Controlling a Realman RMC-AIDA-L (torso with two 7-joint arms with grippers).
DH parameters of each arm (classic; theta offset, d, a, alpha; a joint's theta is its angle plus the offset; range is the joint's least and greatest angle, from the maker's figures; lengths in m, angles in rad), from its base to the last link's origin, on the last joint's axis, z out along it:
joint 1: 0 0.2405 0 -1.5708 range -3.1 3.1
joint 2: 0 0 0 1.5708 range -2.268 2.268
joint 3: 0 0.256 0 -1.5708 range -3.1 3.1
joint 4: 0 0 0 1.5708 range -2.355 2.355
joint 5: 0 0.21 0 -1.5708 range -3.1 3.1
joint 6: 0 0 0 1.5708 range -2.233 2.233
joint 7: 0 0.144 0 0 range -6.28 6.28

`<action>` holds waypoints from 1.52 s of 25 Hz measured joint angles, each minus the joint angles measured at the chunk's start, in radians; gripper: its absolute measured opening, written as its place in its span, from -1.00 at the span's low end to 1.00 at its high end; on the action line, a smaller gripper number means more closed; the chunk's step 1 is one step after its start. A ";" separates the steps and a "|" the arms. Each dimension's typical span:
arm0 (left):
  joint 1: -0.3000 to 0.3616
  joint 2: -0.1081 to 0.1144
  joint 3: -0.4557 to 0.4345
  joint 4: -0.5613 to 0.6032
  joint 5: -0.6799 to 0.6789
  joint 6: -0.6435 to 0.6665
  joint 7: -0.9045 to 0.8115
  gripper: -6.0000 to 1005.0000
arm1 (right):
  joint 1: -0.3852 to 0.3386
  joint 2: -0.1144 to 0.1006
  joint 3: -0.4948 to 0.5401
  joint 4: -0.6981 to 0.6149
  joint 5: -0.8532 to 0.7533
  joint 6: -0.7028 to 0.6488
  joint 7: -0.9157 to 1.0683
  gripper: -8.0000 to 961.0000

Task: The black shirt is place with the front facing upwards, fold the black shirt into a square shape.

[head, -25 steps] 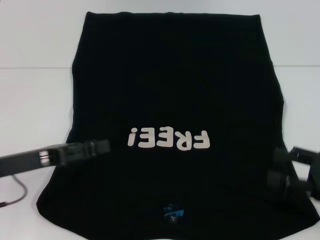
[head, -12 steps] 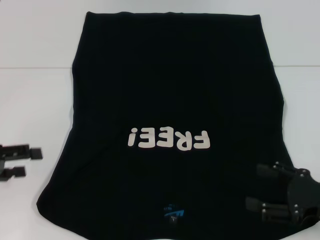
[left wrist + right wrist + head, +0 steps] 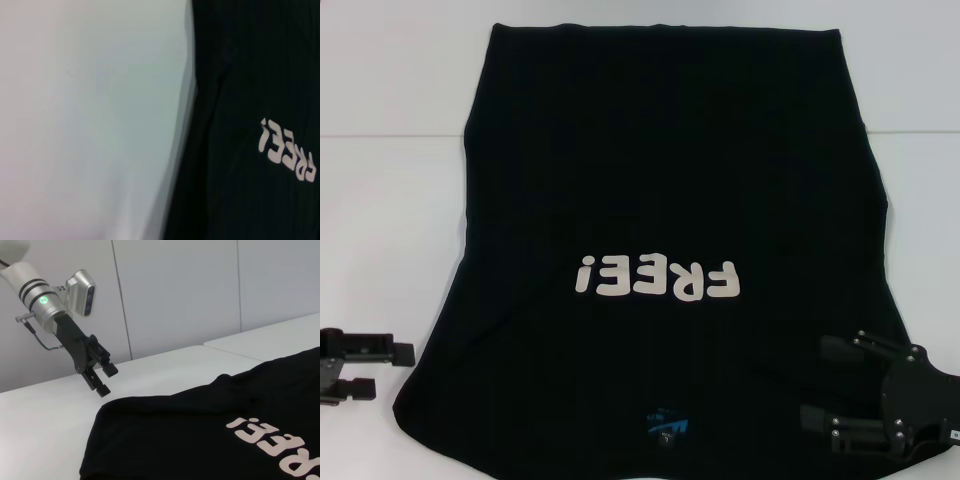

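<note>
The black shirt (image 3: 670, 240) lies flat across the table (image 3: 390, 200). Left pincer (image 3: 382, 368), lower left, and right pincer (image 3: 818, 382), lower right, are both spread, empty. Uneven grips could skew the fold.

The black shirt (image 3: 670, 200) lies flat and spread over the white surface, filling the centre of the head view from the top edge to the bottom. Its off-white "FREE!" lettering faces up, reading upside down, just below centre. A small blue neck label sits near the bottom edge.
</note>
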 joint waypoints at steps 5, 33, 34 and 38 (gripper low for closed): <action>0.003 -0.003 0.018 -0.052 0.009 -0.041 0.031 0.70 | 0.001 0.000 0.000 -0.002 0.000 -0.005 -0.001 0.95; -0.015 -0.025 0.160 -0.087 0.006 -0.122 0.043 0.62 | 0.009 -0.003 0.027 -0.011 0.007 -0.039 0.013 0.95; -0.015 -0.027 0.161 -0.080 0.006 -0.127 0.045 0.60 | 0.010 -0.004 0.031 -0.011 0.007 -0.042 0.016 0.95; -0.011 -0.035 0.178 -0.066 0.009 -0.146 0.049 0.54 | 0.012 -0.010 0.041 -0.011 0.007 -0.054 0.032 0.94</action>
